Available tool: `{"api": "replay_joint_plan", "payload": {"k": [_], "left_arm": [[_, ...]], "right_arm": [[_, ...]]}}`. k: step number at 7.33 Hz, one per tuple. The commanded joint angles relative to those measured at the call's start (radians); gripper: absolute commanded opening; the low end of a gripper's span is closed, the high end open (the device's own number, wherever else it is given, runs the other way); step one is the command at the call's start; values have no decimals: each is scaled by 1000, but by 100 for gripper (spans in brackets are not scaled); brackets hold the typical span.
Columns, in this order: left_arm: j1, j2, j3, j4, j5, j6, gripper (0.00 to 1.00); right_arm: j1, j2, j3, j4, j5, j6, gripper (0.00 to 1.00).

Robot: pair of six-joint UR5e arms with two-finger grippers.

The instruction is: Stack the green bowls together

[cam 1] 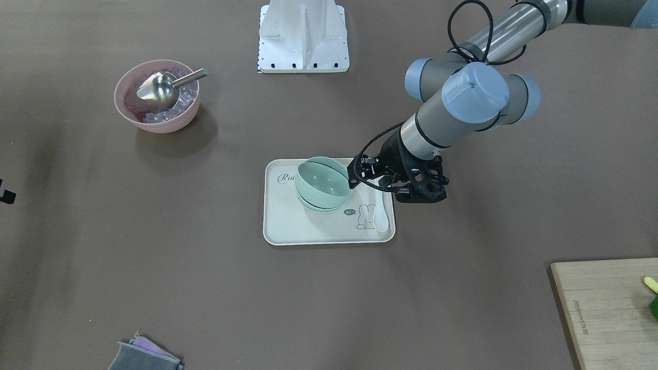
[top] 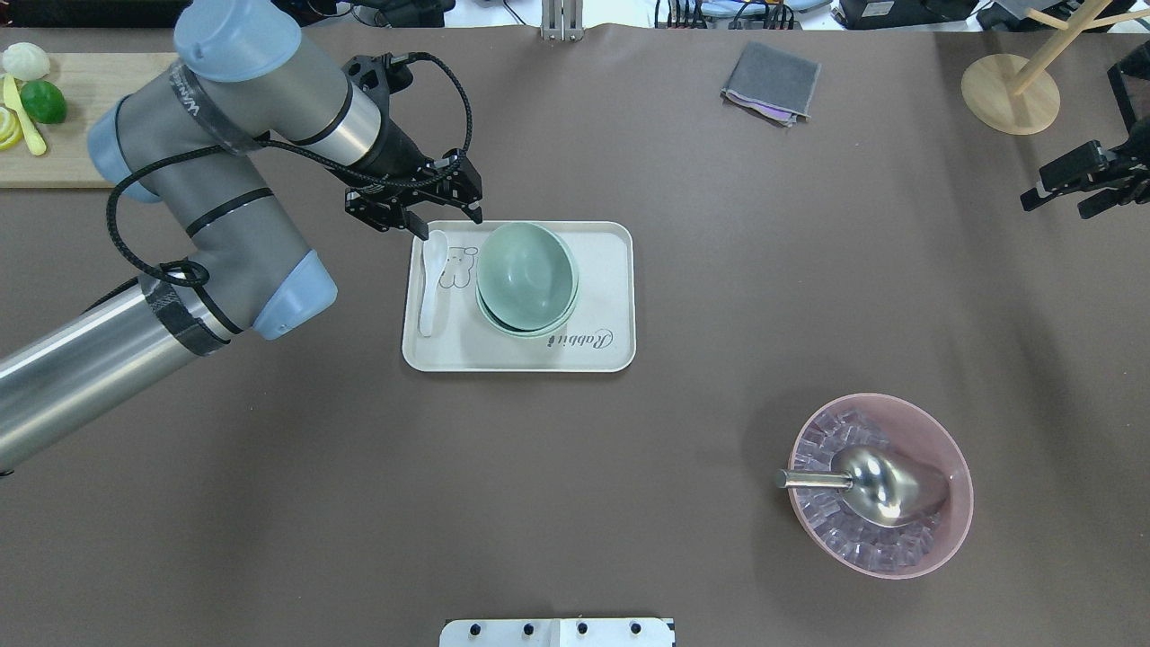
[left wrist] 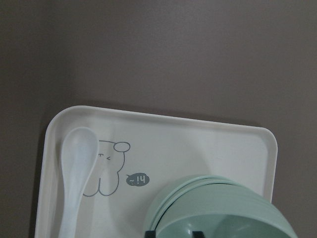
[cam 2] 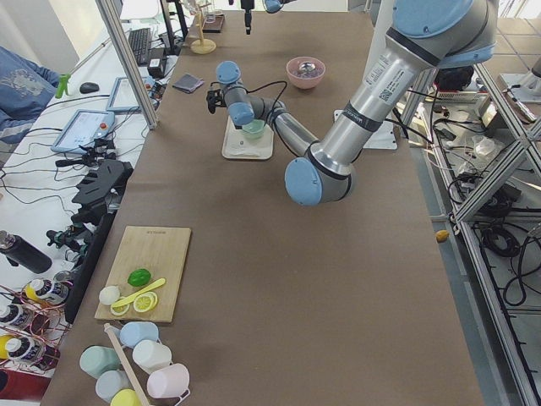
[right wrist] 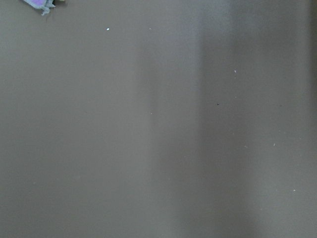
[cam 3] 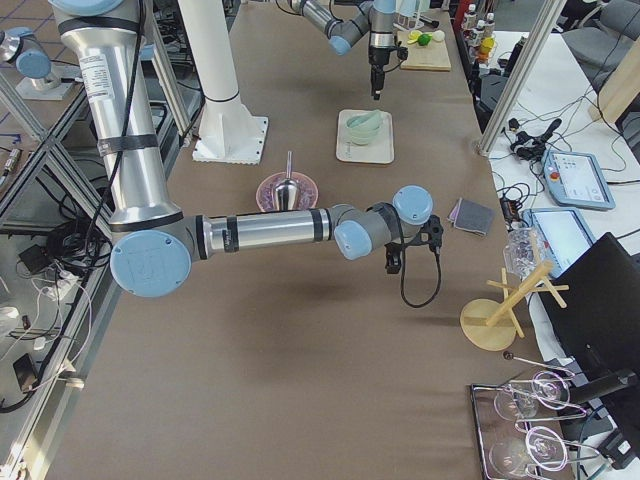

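Observation:
The green bowls [cam 1: 324,180] [top: 526,270] sit nested in one stack on a cream rabbit-print tray [cam 1: 288,226] [top: 611,296]. The top bowl lies tilted in the stack. My left gripper [cam 1: 360,177] [top: 449,220] hangs at the stack's spoon-side rim. In the left wrist view the bowls [left wrist: 223,213] fill the lower right, and two dark fingertips [left wrist: 198,234] straddle the top rim with a gap, so the gripper is open. My right gripper [top: 1060,202] hovers far off at the table's right edge, open with nothing in it.
A white spoon [top: 431,288] [left wrist: 74,168] lies on the tray beside the stack. A pink bowl [top: 880,485] with ice and a metal scoop stands near the robot's right. A grey cloth [top: 771,83], a wooden stand [top: 1011,94] and a cutting board [top: 54,135] line the far side.

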Motion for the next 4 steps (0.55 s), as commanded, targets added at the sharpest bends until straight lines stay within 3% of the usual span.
{"api": "replay_joint_plan", "payload": {"k": [1,4], "left_arm": [[-70,108,-66,6,-10,105,76],[-228,353,-147,13,-42,545,76]], "right_arm": [[27,-3,-16,-2,-32,-75,100],[173,-12,-171,-2,-84,-401,100]]}}
